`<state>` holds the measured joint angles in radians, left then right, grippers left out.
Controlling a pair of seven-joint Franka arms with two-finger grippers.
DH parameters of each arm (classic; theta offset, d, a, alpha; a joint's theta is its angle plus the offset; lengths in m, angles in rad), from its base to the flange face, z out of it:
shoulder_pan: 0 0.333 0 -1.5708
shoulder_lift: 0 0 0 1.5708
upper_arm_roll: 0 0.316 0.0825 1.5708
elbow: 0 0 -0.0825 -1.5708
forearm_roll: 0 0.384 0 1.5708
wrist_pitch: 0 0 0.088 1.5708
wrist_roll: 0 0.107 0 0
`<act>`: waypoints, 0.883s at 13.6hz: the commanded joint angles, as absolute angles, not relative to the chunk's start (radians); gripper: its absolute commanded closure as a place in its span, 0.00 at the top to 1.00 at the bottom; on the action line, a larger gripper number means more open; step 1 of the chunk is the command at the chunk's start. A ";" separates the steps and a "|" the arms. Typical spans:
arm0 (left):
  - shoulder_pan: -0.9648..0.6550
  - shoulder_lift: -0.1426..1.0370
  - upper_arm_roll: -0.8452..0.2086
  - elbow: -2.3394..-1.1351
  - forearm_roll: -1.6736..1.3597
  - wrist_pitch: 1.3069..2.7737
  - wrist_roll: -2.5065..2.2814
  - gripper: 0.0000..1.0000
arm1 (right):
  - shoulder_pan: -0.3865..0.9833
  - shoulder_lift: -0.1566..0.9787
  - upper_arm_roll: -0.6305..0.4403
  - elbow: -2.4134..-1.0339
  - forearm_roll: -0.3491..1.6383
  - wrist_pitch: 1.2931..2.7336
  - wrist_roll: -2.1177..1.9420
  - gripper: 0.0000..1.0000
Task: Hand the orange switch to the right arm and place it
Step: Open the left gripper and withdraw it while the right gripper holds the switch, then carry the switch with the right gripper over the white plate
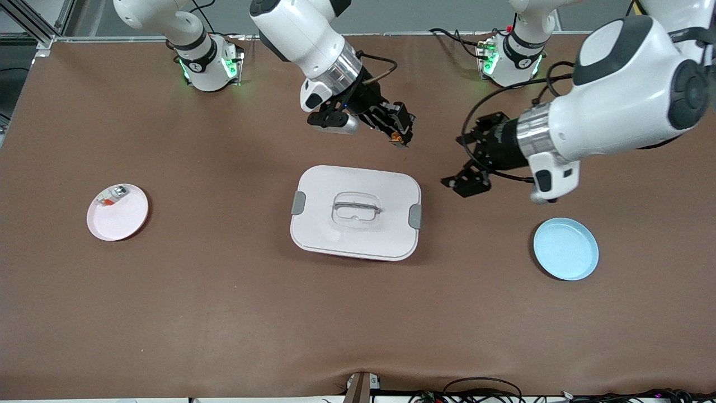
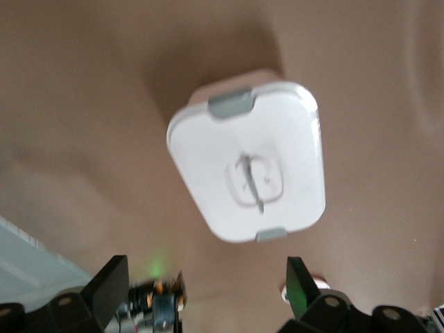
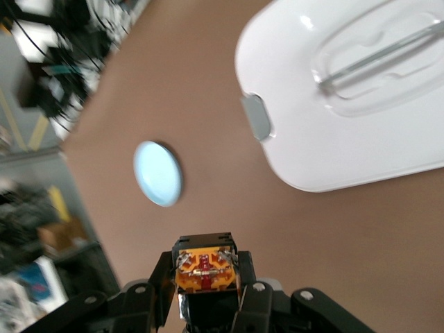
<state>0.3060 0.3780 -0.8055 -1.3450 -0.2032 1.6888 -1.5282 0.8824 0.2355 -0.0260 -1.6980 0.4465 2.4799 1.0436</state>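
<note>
The orange switch (image 1: pixel 396 136), a small black block with an orange face, is clamped in my right gripper (image 1: pixel 400 133), up in the air over bare table just past the white box's edge that faces the robots. The right wrist view shows the switch (image 3: pixel 206 270) held between the shut fingers (image 3: pixel 161 281). My left gripper (image 1: pixel 466 182) is open and empty, over the table between the white box and the blue plate. Its wrist view shows wide-apart fingers (image 2: pixel 111 283), with the right gripper and the switch (image 2: pixel 158 300) farther off.
A white lidded box (image 1: pixel 356 211) with grey clips sits mid-table. A blue plate (image 1: pixel 565 248) lies toward the left arm's end. A pink plate (image 1: pixel 120 217) toward the right arm's end holds a whitish-silver part (image 1: pixel 113 196) with a red-orange bit.
</note>
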 commanded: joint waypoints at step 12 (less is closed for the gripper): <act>0.544 0.322 -0.805 -1.350 0.264 1.649 -0.760 1.00 | 0.802 -0.056 -0.058 -1.957 -0.092 1.913 0.252 0.00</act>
